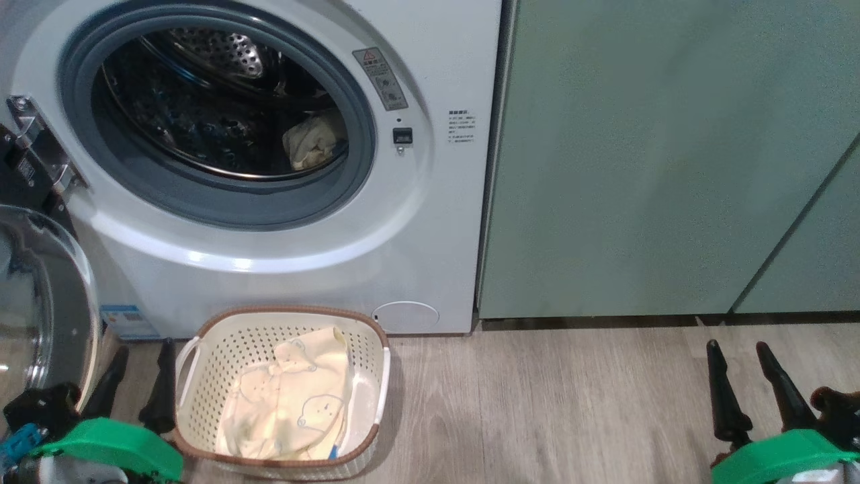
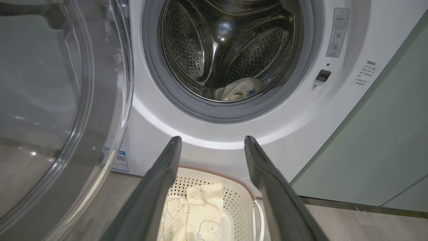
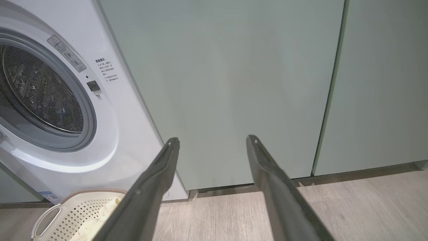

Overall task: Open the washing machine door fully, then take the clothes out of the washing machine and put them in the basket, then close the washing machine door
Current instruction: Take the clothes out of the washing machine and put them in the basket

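Note:
The white washing machine (image 1: 430, 222) (image 2: 307, 110) (image 3: 123, 127) stands with its door (image 1: 40, 296) (image 2: 57, 110) swung wide open to the left. A pale cream garment (image 1: 312, 141) (image 2: 238, 88) lies at the lower right of the steel drum. The cream basket (image 1: 222, 336) (image 2: 242, 197) (image 3: 62, 214) sits on the floor before the machine, with cream clothes (image 1: 295, 403) (image 2: 197, 214) inside. My left gripper (image 1: 144, 353) (image 2: 212, 142) hangs open beside the basket's left edge, holding nothing. My right gripper (image 1: 739, 353) (image 3: 212, 140) is open at the lower right, facing the cabinets.
Sage-green cabinet fronts (image 1: 672, 154) (image 3: 234, 83) stand right of the machine. Grey wood floor (image 1: 537, 403) stretches between the basket and my right gripper. The open door's glass bowl bulges close to my left arm.

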Motion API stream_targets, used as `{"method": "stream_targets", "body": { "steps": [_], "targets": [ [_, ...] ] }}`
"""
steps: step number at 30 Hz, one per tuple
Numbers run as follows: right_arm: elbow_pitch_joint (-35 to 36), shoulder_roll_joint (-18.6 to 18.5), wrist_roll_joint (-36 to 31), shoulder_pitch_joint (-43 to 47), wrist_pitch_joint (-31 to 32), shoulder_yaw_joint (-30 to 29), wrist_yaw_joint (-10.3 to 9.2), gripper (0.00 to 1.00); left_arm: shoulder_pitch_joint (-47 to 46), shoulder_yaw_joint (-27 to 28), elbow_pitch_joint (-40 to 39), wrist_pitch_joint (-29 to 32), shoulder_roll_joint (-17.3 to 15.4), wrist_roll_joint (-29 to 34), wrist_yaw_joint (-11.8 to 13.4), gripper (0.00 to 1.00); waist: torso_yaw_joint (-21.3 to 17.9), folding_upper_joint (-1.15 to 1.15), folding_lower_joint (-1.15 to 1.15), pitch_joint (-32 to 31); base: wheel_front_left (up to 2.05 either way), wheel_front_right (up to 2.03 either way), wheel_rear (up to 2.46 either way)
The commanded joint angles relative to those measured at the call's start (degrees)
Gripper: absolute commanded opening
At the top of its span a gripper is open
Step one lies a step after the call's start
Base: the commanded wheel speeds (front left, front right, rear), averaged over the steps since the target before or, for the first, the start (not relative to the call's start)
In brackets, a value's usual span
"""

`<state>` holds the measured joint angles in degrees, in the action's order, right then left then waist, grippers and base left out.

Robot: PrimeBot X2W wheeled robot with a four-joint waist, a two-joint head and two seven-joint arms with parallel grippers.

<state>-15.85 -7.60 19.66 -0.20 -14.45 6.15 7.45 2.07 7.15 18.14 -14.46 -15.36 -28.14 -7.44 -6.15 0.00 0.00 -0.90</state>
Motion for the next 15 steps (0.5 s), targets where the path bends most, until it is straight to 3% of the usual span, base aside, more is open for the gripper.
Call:
{"method": "stream_targets", "body": {
  "steps": [1,15],
  "targets": [
    [1.87,-1.51,-0.13,-1.35,-0.55,1.17,0.03,1.0,-3.53,2.18,-1.22,-0.53,-1.27,0.55,-0.04,1.0,0.12,0.0,0.0,0.08,0.0,0.0,0.0],
    [1.59,-1.78,0.04,-1.31,-0.55,1.41,0.03,1.0,-8.77,-1.04,0.92,0.59,-1.91,-0.03,-0.04,1.0,1.25,0.0,0.0,2.26,0.0,0.0,0.0]
  ]
}}
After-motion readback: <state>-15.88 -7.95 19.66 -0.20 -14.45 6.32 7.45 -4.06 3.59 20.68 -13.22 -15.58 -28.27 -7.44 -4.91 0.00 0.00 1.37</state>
